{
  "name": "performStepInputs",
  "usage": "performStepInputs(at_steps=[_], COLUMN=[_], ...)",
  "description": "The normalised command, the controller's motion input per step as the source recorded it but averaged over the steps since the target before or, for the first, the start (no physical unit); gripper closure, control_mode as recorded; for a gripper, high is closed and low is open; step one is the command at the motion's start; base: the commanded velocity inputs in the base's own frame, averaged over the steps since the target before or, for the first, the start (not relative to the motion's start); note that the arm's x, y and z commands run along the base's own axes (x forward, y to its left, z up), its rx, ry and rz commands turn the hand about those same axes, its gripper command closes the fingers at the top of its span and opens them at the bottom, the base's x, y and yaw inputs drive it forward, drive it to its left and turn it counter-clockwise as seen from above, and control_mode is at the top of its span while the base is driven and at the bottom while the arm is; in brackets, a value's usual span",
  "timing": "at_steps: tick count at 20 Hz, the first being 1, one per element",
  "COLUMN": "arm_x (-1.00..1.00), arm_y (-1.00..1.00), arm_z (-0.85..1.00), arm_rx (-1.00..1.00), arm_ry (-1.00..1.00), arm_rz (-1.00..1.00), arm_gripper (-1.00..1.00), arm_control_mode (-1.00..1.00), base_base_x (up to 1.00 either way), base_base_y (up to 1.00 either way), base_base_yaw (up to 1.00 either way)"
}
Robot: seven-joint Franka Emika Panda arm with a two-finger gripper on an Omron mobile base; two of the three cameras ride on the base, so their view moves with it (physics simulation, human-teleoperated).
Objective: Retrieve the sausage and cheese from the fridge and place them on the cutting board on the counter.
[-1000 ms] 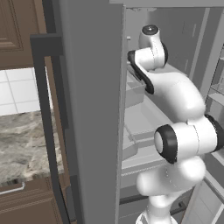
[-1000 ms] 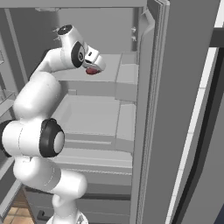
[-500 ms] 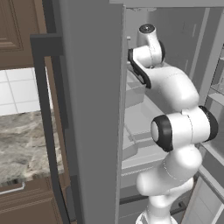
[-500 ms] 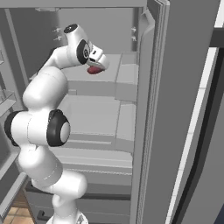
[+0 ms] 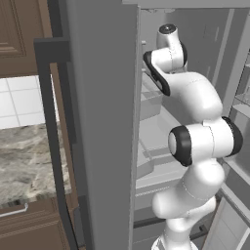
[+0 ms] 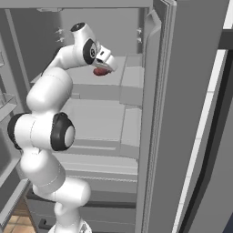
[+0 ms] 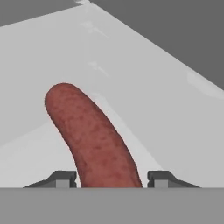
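Item: curved reddish-brown sausage link [image 7: 94,140], held above a pale fridge shelf [image 7: 175,131] inside the tall grey open fridge [image 5: 102,122]. The white arm's gripper [image 7: 111,179] is straddling it, a fingertip showing on each side; the jaws are holding it. Progress: early; the sausage is not yet out, nothing delivered to the marbled worktop [image 5: 24,161]. Change: the arm's elbow is sitting higher than half a second ago.
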Motion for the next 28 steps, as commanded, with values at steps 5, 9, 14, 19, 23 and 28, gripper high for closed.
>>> performStepInputs(at_steps=[5, 9, 14, 19, 23, 28], arm_x=[-0.11, -0.83, -0.99, -1.0, -1.0, -0.96], arm_y=[-0.03, -0.26, -0.37, -0.39, -0.06, 0.04], arm_z=[0.0, 0.0, 0.08, 0.02, 0.34, 0.31], arm_rx=[0.0, 0.0, 0.0, -0.01, -0.09, -0.15], arm_ry=[-0.02, -0.12, -0.21, -0.21, -0.09, -0.01], arm_rz=[0.0, 0.03, 0.07, 0.1, 0.21, 0.27], arm_gripper=[1.0, 1.0, 1.0, 1.0, 1.0, 1.0], arm_control_mode=[-1.0, -1.0, -1.0, -1.0, -1.0, -1.0], base_base_x=[0.0, 0.0, 0.0, 0.0, 0.0, 0.0], base_base_y=[0.0, 0.0, 0.0, 0.0, 0.0, 0.0], base_base_yaw=[0.0, 0.0, 0.0, 0.0, 0.0, 0.0])
